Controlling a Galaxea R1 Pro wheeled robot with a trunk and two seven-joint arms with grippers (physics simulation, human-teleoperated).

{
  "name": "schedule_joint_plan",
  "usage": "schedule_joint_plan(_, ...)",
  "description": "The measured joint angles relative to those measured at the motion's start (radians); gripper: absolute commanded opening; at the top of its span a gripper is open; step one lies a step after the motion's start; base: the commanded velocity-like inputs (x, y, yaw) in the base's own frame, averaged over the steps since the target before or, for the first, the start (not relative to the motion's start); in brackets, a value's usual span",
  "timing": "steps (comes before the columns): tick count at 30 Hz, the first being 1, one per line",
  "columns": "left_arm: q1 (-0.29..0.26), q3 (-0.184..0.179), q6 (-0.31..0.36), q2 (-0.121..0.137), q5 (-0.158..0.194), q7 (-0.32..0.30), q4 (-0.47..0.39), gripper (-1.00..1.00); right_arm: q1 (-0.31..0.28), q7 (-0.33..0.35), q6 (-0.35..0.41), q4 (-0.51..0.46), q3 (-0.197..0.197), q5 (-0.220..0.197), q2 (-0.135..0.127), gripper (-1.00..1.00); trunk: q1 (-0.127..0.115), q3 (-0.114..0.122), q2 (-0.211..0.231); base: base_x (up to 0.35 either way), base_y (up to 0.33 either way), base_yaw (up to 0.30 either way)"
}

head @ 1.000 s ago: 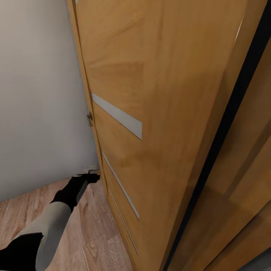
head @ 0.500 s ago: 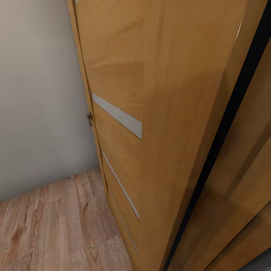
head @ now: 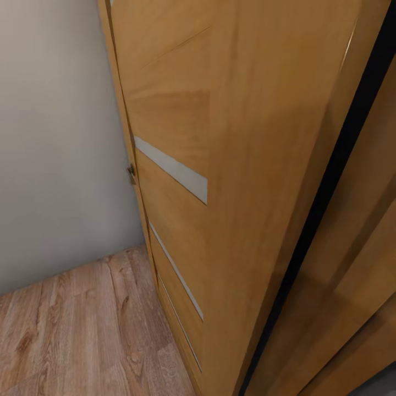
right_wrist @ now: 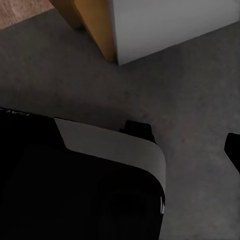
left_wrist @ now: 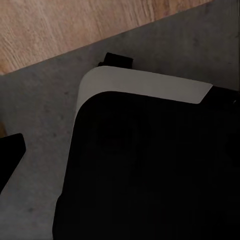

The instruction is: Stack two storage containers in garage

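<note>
The two storage containers are out of view. In the left wrist view, my left gripper (left_wrist: 120, 162) hangs over dark grey floor (left_wrist: 45, 125). One black fingertip (left_wrist: 10, 157) sits at the picture's edge, far from the middle, so the jaws stand open and hold nothing. In the right wrist view, my right gripper (right_wrist: 120, 155) is the same, with one fingertip (right_wrist: 232, 150) at the edge over grey floor (right_wrist: 190, 100). The other finger of each is lost against my black base.
A wood-panelled door (head: 220, 165) stands very close ahead, with a grey wall (head: 55, 165) on its left and pale wood-plank flooring (head: 82, 330) below. My black-and-white base (left_wrist: 150, 165) sits where planks (left_wrist: 75, 25) meet grey floor. A door frame foot (right_wrist: 95, 25) and white wall corner (right_wrist: 165, 20) stand nearby.
My left arm, which reached toward the door's lower edge a second ago, has pulled back out of the head view. The head view itself has not shifted.
</note>
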Motion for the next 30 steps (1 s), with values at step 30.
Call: schedule_joint_plan(30, -0.001, -0.008, 0.0, -0.002, 0.001, -0.002, -0.001, 1.0, -0.001, 0.003, 0.002, -0.002, -0.003, -0.013, 0.0, 1.0, 0.0, 0.0, 0.0, 0.0, 0.0, 0.074)
